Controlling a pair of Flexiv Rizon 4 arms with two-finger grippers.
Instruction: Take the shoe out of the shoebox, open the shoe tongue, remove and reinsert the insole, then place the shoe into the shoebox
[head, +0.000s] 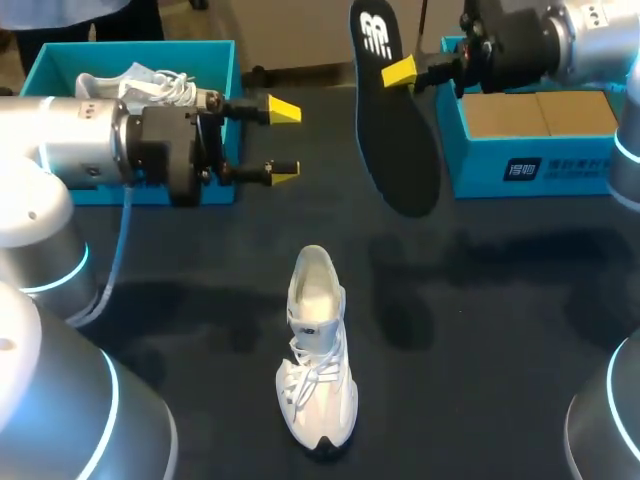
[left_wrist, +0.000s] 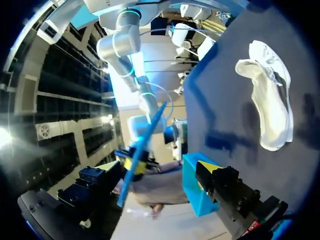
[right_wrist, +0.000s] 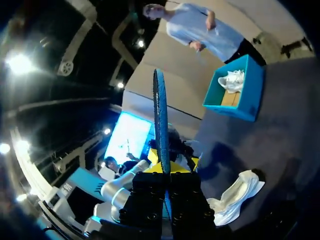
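Shoe (head: 318, 350) location: you find the white shoe standing upright on its sole on the dark table (head: 500, 300), with its toe toward the robot, its heel opening away, and its laces lying loose over the front. Use the shoe as your reference for every position below. The insole (head: 395, 120) is out of the shoe and hangs in the air beyond it, toward the right arm's side and clear of the table. Its long axis is nearly vertical, its dark face is toward the head camera, and it has a white mark at its upper end. The right gripper (head: 405, 75) pinches the insole near that upper end, with a finger on each face. In the right wrist view you see the insole (right_wrist: 160, 125) edge-on, rising from between the fingers of the right gripper (right_wrist: 167, 172), with the shoe (right_wrist: 235, 197) on the table beside them. The left gripper (head: 283, 140) hovers beyond the shoe on the left arm's side, with its fingers spread wide and nothing between them. In the left wrist view the insole (left_wrist: 142, 150) appears edge-on ahead of the left gripper (left_wrist: 159, 170), and the shoe (left_wrist: 267, 100) lies off to one side. Beyond the shoe on the left side stands a teal shoebox (head: 200, 55) holding a second shoe (head: 140, 85). Beyond the shoe on the right side stands a second teal shoebox (head: 580, 165) with brown cardboard (head: 540, 115) inside.
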